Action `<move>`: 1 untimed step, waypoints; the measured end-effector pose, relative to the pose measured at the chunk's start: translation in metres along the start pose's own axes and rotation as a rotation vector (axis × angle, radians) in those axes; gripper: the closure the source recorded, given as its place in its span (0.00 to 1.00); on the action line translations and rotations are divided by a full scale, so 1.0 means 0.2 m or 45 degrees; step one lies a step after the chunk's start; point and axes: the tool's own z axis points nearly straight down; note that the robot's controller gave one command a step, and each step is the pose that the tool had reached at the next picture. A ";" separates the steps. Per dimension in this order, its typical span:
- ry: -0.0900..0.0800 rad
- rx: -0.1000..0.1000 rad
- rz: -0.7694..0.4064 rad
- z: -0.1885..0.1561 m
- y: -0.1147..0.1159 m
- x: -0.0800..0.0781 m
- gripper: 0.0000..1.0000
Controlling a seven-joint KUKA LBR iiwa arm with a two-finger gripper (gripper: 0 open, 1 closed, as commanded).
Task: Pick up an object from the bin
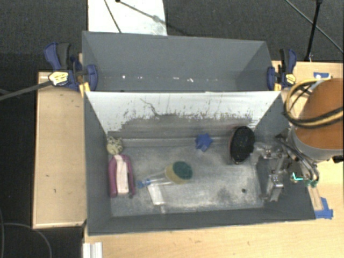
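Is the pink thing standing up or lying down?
Lying down: the pink object lies flat on the floor of the bin, by its left wall.

A dark floor (32,26) with a fine woven texture, like short carpet, takes up the top and left of the camera view. A black cable (24,91) runs across it from the left edge. At the upper right a thin cable (301,6) slants down beside a slim black pole (315,26). A pale wooden tabletop (215,246) shows along the bottom edge. The light is soft and even, falling from above.
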 end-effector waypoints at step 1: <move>-0.004 0.001 -0.037 0.63 -0.24 -0.26 0.00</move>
